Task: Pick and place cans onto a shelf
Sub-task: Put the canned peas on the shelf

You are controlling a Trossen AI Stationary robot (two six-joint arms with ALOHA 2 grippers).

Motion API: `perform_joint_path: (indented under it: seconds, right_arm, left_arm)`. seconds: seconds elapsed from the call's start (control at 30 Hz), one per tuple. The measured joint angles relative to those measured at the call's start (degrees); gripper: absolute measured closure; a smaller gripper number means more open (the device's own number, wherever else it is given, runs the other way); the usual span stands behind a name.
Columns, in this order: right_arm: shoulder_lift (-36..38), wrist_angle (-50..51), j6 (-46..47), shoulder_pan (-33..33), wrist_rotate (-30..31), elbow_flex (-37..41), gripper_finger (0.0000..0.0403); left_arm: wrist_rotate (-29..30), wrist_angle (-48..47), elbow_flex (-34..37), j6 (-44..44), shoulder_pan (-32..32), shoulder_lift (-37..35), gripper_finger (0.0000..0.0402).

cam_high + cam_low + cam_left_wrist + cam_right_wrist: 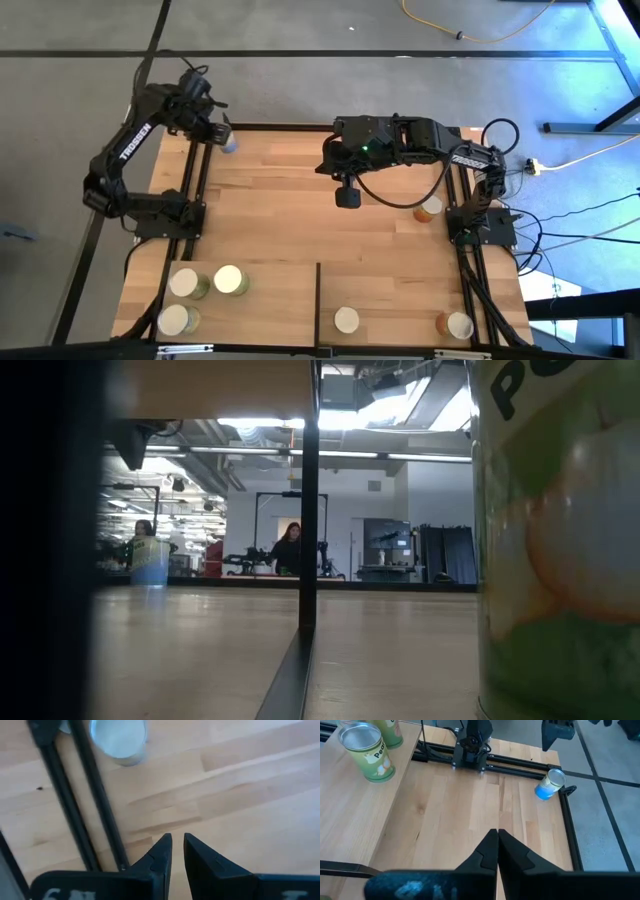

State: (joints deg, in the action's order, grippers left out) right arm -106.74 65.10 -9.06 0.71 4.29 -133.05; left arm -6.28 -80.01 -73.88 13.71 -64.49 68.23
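Note:
A blue can [230,143] stands upright at the table's far left corner, its pale top [119,737] showing beside the black rails. My left gripper [215,128] hovers just beside it, pointing down, its fingers [177,855] a narrow gap apart with nothing between them. My right gripper [347,195] hangs shut and empty over the table's middle. The shelf [270,290], with its dark divider [318,300], lies at the near edge. On it stand three green cans [230,280], a pale-topped can [346,320] and an orange can [458,325].
Another orange can [430,208] stands on the tabletop by the right arm's base [480,222]. Black rails [195,190] run along the left and right sides. One green can [560,540] fills the low view's right. People show in the room behind the table.

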Motion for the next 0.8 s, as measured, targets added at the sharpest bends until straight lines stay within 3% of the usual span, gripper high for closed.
perform_joint_path:
  seconds: [0.23,0.5,0.8]
  right_arm:
    - [0.0,-0.02,0.0,0.02,0.01,0.0,0.0393]
    - [0.0,-0.04,0.02,0.02,0.0,0.0,0.0393]
    - [0.0,-0.04,0.02,0.02,0.0,0.0,0.0393]
  left_arm:
    - [2.41,0.68,2.83,5.49,3.47,1.21,0.036]
    - [2.11,3.86,7.6,3.21,9.13,1.2,0.0362]
    - [1.94,5.65,8.28,1.04,11.69,1.16,0.0398]
